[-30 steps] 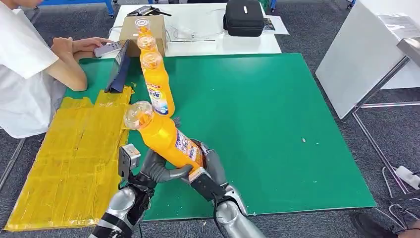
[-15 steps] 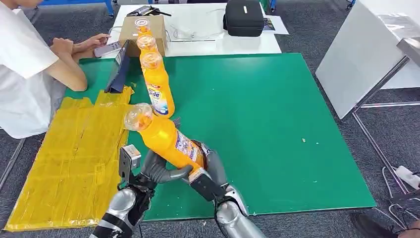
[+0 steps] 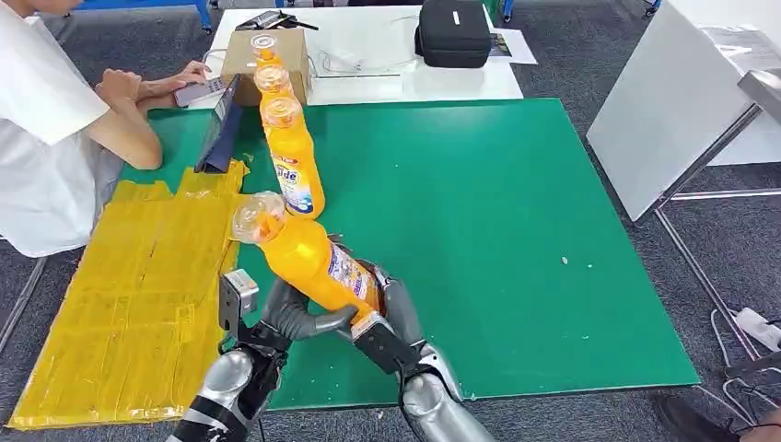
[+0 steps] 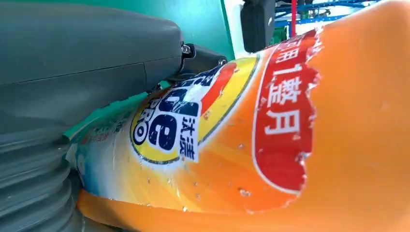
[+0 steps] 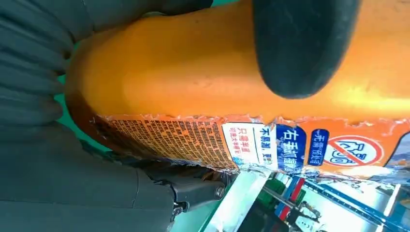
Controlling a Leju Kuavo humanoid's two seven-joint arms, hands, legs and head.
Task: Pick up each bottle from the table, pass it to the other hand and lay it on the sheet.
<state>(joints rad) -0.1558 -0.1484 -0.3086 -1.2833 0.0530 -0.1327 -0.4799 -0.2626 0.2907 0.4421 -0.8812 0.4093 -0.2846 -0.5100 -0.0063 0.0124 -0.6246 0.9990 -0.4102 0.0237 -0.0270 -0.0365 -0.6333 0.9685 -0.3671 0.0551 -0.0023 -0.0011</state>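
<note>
An orange bottle (image 3: 311,262) with a clear cap is tilted over the green table (image 3: 516,230), cap toward the yellow sheet (image 3: 129,295). My left hand (image 3: 293,318) wraps its lower end from the sheet side, and my right hand (image 3: 391,308) grips the same end from the other side. Up close the bottle's label (image 4: 270,140) lies against my left hand (image 4: 82,72). A dark finger (image 5: 300,43) of my right hand presses on the bottle (image 5: 183,82). Three more orange bottles stand in a row: the nearest (image 3: 293,161), the middle one (image 3: 273,81) and the farthest (image 3: 265,46).
A person in white (image 3: 55,129) sits at the table's far left corner, with a phone and a dark tablet stand (image 3: 221,124). A cardboard box (image 3: 287,51) and a black case (image 3: 453,32) lie on the white table beyond. A white board (image 3: 672,101) leans at the right.
The held bottle's cap has dipped very slightly. Both hands keep their hold in nearly the same place.
</note>
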